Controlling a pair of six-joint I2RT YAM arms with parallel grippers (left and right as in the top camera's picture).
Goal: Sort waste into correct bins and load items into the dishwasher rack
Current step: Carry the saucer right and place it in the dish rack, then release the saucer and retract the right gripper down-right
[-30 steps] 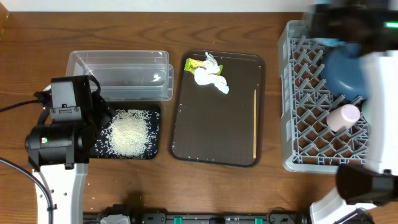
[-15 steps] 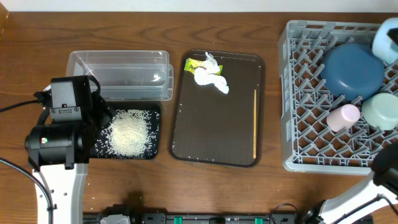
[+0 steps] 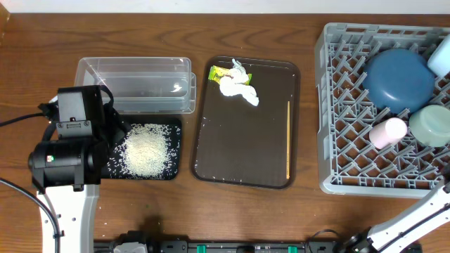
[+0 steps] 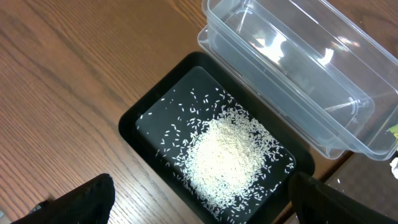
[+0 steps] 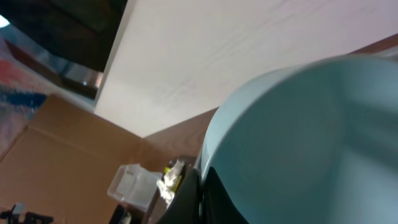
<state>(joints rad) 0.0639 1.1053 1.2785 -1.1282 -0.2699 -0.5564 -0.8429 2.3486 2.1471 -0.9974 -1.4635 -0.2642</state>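
My left gripper (image 4: 202, 208) is open and empty, hovering over the black tray (image 3: 177, 151) that holds a heap of rice (image 3: 145, 150). The clear tub (image 3: 133, 77) stands behind the tray. My right gripper (image 5: 200, 179) is shut on the rim of the light blue saucer (image 5: 311, 137), which shows at the rack's far right corner (image 3: 441, 56). The grey rack (image 3: 344, 140) holds the dark blue bowl (image 3: 397, 77), the mint bowl (image 3: 430, 125) and the pink cup (image 3: 388, 131). Tissue (image 3: 239, 88), the wrapper (image 3: 219, 72) and chopsticks (image 3: 288, 140) lie on the brown tray (image 3: 239, 140).
My left arm's body (image 3: 70, 140) covers the table left of the black tray. A white link of my right arm (image 3: 408, 225) crosses the bottom right corner, in front of the rack.
My right arm has swung off the rack toward the right edge, holding the saucer. The mint bowl and the dark blue bowl now show uncovered in the rack. My left arm has not moved.
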